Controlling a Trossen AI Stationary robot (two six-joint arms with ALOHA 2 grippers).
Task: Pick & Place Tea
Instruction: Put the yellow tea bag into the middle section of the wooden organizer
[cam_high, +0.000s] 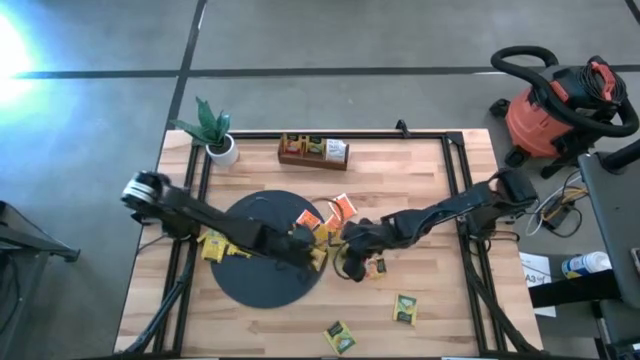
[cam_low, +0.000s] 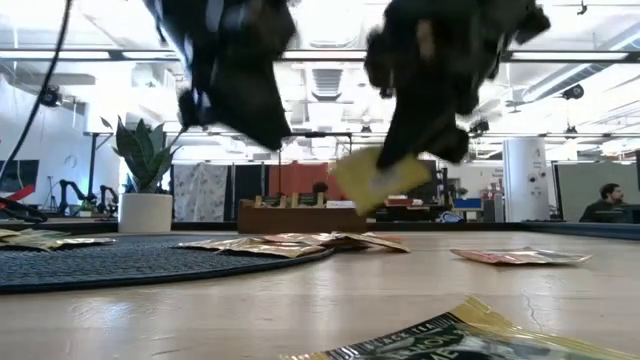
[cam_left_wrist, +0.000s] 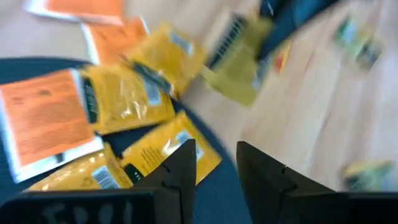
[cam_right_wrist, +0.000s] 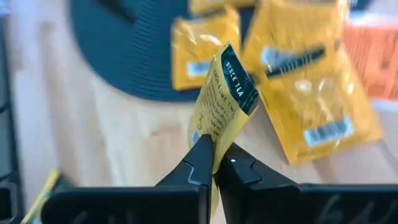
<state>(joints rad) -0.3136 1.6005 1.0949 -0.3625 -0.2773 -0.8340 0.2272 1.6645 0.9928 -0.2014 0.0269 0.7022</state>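
One yellow tea packet (cam_right_wrist: 222, 99) is hanging clamped in the right gripper (cam_right_wrist: 214, 163), just off the black round mat's (cam_high: 250, 285) edge. Several packets are lying on the mat; others are waiting on the tabletop (cam_high: 440, 215). Left gripper (cam_left_wrist: 214, 165) is hovering, fingers apart.

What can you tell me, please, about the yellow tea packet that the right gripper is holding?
The yellow tea packet is a small flat foil-like sachet with a dark green band reading "black tea" along one edge and fine print on its face. The right gripper is shut on one edge, so it hangs tilted, lifted clear of the wooden table, beside the black round mat. Only the fingers touch it.
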